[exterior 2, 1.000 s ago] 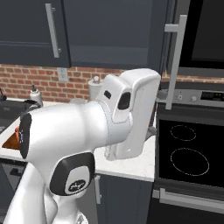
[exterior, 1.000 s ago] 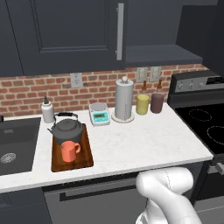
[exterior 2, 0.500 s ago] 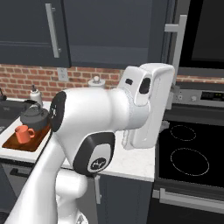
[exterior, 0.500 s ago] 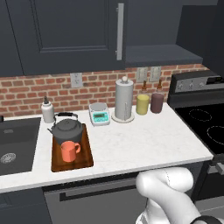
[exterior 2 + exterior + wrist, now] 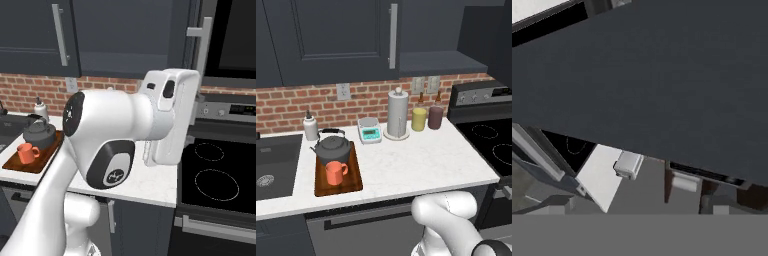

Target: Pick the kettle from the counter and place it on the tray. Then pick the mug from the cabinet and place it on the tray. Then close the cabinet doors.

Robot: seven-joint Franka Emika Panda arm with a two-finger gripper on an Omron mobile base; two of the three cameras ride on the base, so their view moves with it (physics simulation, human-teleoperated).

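The gripper's jaws are spread, nothing held. Nearest, the mug [image 5: 335, 172] and kettle [image 5: 331, 148] are seen on the tray [image 5: 354, 182]. Beyond, the stiff cabinet doors [image 5: 331, 40] are best pushed near the bar handle [image 5: 392, 36].

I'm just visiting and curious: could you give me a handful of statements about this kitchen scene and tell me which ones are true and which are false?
1. The kettle stands on the tray. True.
2. The mug is still inside the cabinet. False: it sits on the tray, in front of the kettle.
3. The paper-towel holder stands on the counter near the brick wall. True.
4. The yellow jar is on the tray beside the mug. False: it stands on the counter next to the maroon jar, right of the paper-towel holder.
5. The small scale lies in the sink. False: it sits on the counter between the tray and the paper-towel holder.
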